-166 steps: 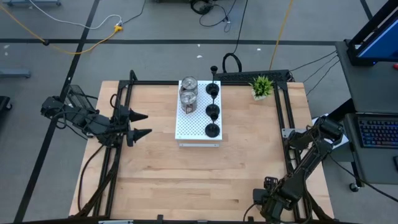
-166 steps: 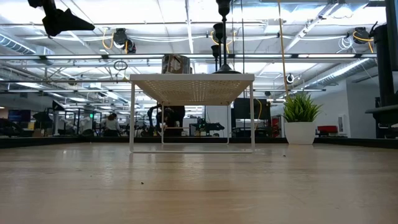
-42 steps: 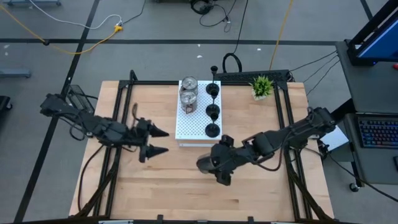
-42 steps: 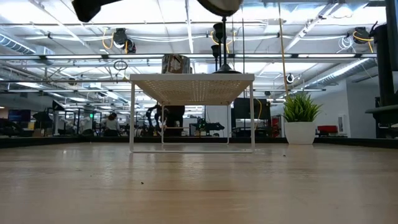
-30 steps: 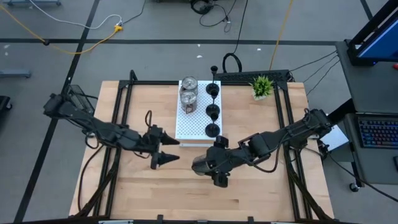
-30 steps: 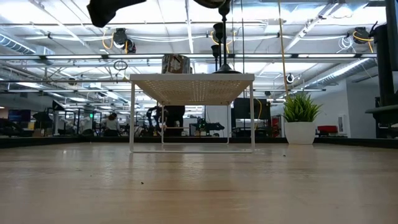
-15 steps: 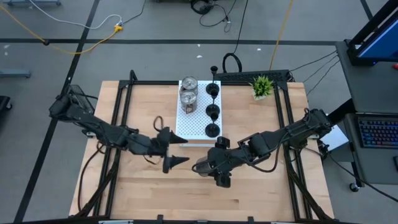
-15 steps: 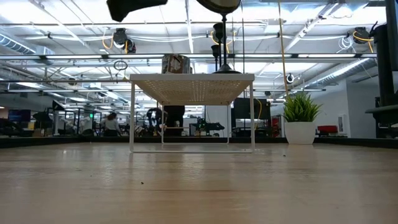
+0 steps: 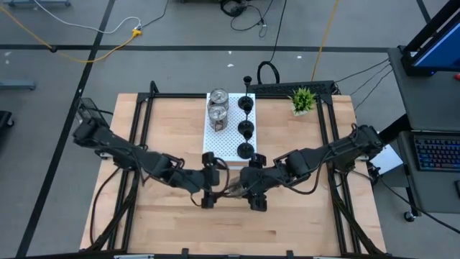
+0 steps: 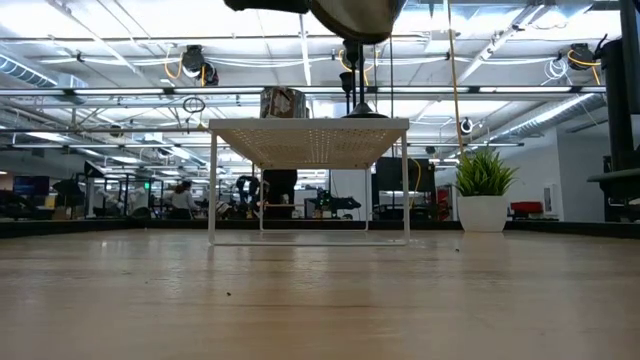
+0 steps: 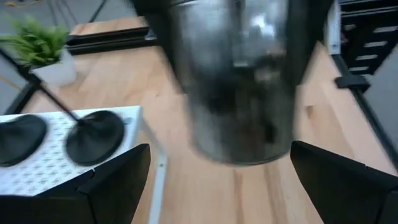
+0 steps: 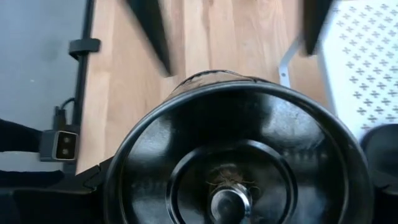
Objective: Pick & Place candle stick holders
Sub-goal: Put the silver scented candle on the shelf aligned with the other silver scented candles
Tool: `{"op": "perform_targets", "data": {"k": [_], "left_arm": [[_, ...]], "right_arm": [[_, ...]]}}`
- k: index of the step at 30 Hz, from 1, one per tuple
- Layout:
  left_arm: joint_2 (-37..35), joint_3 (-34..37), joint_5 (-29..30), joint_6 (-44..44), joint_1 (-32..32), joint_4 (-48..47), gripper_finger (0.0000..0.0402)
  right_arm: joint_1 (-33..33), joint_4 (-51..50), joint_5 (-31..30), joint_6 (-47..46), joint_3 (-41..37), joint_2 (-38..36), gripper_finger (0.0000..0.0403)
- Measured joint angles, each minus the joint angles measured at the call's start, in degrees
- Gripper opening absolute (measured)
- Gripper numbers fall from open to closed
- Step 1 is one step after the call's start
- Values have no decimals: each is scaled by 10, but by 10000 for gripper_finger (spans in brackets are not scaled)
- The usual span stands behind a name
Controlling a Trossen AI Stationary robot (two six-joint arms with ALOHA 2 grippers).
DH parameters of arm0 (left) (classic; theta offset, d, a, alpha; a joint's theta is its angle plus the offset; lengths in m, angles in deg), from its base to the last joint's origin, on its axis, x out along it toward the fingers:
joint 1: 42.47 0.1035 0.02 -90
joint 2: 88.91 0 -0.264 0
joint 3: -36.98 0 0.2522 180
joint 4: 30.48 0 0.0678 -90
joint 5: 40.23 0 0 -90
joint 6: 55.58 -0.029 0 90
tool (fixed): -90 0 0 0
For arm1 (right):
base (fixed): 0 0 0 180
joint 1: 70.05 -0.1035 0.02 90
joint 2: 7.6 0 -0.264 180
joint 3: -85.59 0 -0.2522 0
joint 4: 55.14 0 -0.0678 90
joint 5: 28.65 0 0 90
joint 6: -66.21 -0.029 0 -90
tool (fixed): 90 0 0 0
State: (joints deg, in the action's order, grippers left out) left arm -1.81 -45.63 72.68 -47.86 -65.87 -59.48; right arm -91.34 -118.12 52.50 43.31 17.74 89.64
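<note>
The right hand (image 9: pixel 237 190) grips a silver holder (image 9: pixel 234 189) above the tabletop (image 9: pixel 287 216), just in front of the board (image 9: pixel 223 147). The left hand (image 9: pixel 209 180) has swung in from the left since half a second ago and now straddles that holder, fingers (image 11: pixel 118 180) spread wide and apart from it. Two more silver holders (image 9: pixel 217 105) and three black holders (image 9: pixel 245 128) stand on the board behind both hands
</note>
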Motion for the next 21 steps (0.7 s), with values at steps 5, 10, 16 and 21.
{"op": "perform_targets", "data": {"k": [5,10,16,21], "left_arm": [[8,-4,-9,4,0,1,395],[8,-4,-17,14,6,16,395],[14,-5,-51,41,22,22,395],[24,-6,-80,63,29,18,395]], "right_arm": [[7,1,0,19,0,0,348],[18,23,17,38,0,12,348],[26,46,31,63,-1,36,348],[29,73,32,71,-1,40,347]]}}
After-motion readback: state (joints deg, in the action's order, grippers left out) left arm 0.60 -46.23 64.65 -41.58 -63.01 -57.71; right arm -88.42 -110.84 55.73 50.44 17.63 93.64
